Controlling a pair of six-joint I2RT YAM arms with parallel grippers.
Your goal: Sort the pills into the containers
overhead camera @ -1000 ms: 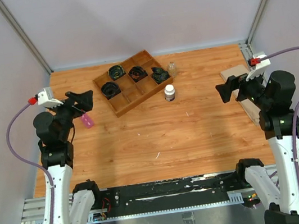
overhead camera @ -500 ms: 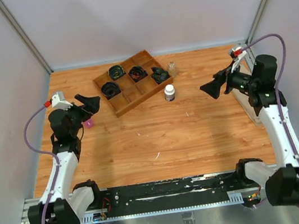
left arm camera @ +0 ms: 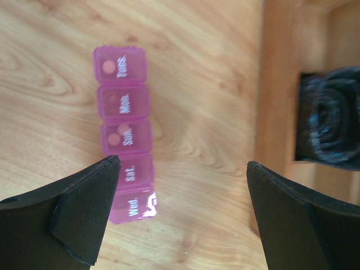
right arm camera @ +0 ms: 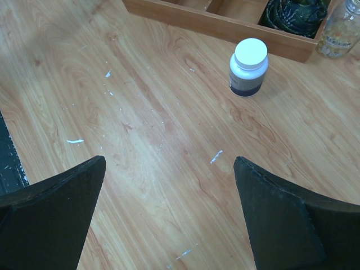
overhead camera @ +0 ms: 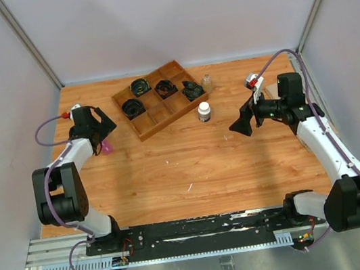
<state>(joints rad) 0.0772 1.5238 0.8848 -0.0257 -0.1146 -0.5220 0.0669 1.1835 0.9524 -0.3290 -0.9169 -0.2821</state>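
Your left end effector (left arm camera: 183, 163) is spread wide, low over the pink containers (left arm camera: 124, 107). They lie flat on the desk (left arm camera: 202, 67), left of the wooden tray (left arm camera: 278, 84). Right end effector (right arm camera: 170, 162) is spread too, holding nothing, with the white-capped bottle (right arm camera: 248, 66) ahead of it.
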